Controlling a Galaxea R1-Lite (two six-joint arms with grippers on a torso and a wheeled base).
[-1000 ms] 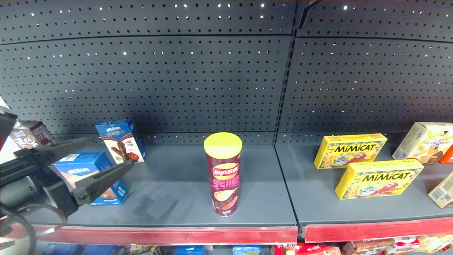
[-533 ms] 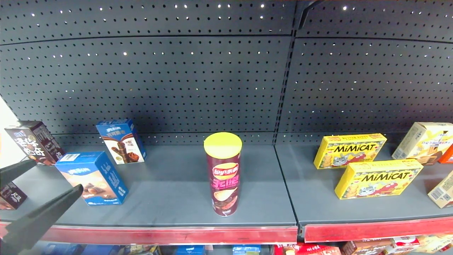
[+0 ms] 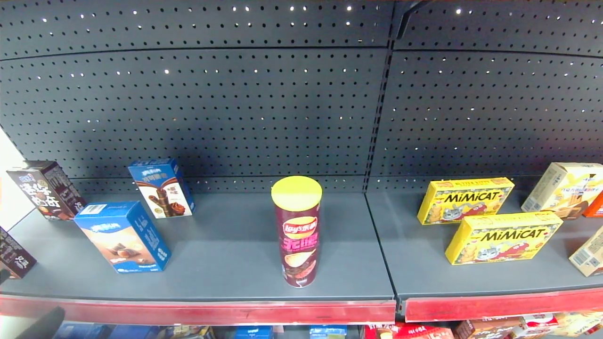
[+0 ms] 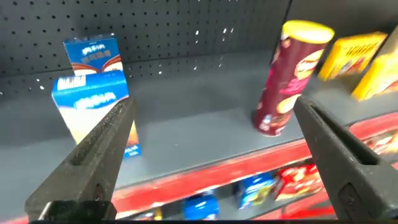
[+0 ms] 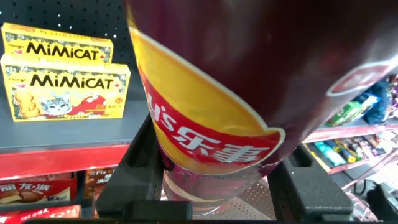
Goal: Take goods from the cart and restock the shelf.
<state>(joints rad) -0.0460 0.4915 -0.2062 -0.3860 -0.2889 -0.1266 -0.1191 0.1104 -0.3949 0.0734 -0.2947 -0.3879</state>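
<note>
- Dark pegboard back wall (image 3: 235,117) rises behind a grey shelf (image 3: 226,254) with a red front strip (image 3: 212,311); more stock sits on the level below.
- Right hand (image 5: 214,183) has its 2 fingers closed on either side of the held chip can (image 5: 249,81), a maroon tube with a yellow and red label that bulks large before the wrist camera.
- That can is off the shelf, out in front of its red edge, facing the bay with the 2 yellow cat-picture boxes (image 3: 504,237).
- Whether its long axis is upright or tilted I cannot tell.
- Judged from this, the move turns on 1 relation: the shelf board lies ahead of the right hand, and bare board lies between those boxes and the standing chip can (image 3: 297,230), toward the robot's left of the boxes.
- The right arm is the nearer arm, since it carries the can; the tube would need to go down on its base, long axis vertical.
- Standing chip can is upright, with a yellow lid, near the shelf's front edge.
- Left hand (image 4: 212,104) is spread wide with nothing between its fingers, and faces the 2 blue boxes (image 3: 123,237).
</note>
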